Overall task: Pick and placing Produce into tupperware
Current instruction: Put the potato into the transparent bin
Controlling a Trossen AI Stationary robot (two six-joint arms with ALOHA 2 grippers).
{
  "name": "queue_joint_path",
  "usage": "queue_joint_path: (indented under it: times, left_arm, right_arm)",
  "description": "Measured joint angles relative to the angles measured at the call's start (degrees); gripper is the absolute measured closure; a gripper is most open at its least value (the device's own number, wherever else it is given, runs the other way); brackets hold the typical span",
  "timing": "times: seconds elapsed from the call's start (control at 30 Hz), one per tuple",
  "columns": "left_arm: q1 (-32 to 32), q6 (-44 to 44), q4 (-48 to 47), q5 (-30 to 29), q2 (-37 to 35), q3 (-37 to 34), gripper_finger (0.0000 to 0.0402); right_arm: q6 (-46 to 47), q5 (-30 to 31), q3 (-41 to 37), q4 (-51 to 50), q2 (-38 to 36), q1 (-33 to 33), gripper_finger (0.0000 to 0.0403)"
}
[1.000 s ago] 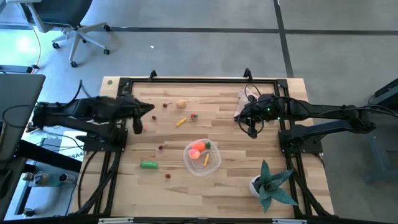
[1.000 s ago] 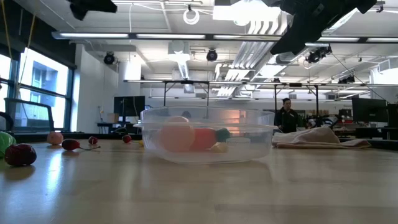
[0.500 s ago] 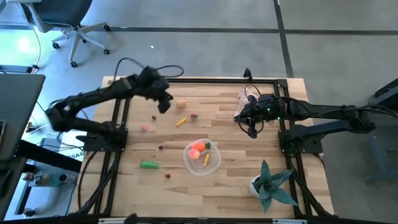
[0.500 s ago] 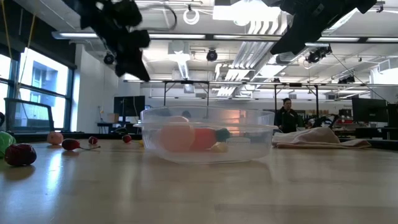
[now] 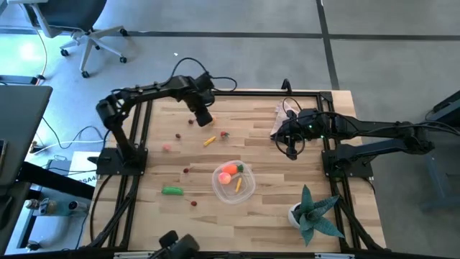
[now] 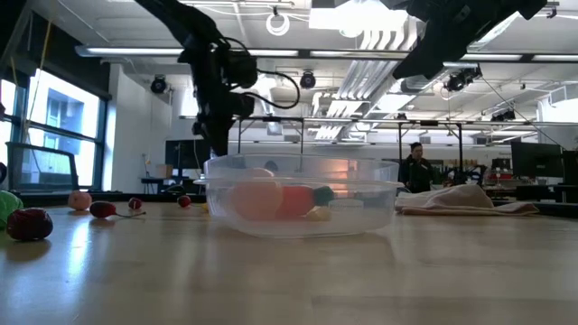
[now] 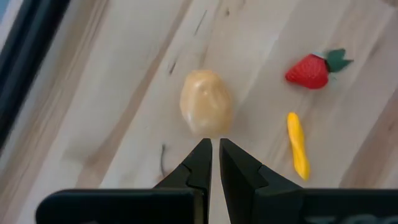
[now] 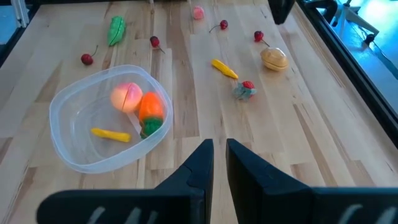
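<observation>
The clear tupperware (image 5: 248, 191) (image 8: 62, 106) sits near the table's middle and holds a pink ball (image 8: 125, 96), an orange carrot (image 8: 151, 107) and a yellow stick (image 8: 111, 134). A tan ball (image 7: 206, 111) (image 8: 274, 58) rests on the wood near the far edge. My left gripper (image 5: 203, 116) (image 7: 214, 148) hangs just above it, shut, and touches nothing. A second yellow stick (image 7: 298, 144), a strawberry (image 7: 308, 70), a green pod (image 5: 172, 191) and red berries (image 5: 185, 171) lie loose. My right gripper (image 5: 290, 150) (image 8: 216, 152) waits, shut, above the table's far right part.
A pale cloth (image 6: 465, 199) lies by the right arm at the far right. A teal spiky plant in a white pot (image 5: 314, 212) stands at the near right corner. A small pink piece (image 5: 167, 147) lies left of the middle. Bare wood shows along the near side.
My left arm has swung from the table's left edge toward the far middle and come down, so its gripper now hangs over the tan ball. The small pink piece it had covered now shows. The right arm has kept still.
</observation>
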Motion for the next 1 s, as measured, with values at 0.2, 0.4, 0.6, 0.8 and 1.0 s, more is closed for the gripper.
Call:
queue_joint_path:
  times: [0.2,0.4,0.6,0.8,1.0]
  left_arm:
    - [-1.56,0.12,0.01,-1.04,0.7,3.72,0.038]
    - [-1.99,1.22,-0.02,-1.08,0.7,4.34,0.0351]
    - [-1.94,-0.11,-0.13,-2.79,0.7,4.34,0.0252]
    - [-1.94,-0.12,-1.02,-2.68,0.7,4.34,0.0187]
    - [-1.94,2.61,1.67,-5.27,2.12,3.55,0.0174]
  right_arm:
    - [0.0,0.01,0.0,-0.02,0.0,0.0,0.0371]
    - [0.0,0.02,0.0,0.0,0.0,0.0,0.0371]
    - [-0.01,0.02,0.0,0.0,0.0,-0.01,0.0371]
    - [0.0,0.02,0.0,0.0,0.0,-0.01,0.0371]
    - [0.0,0.02,0.0,0.0,0.0,0.0,0.0371]
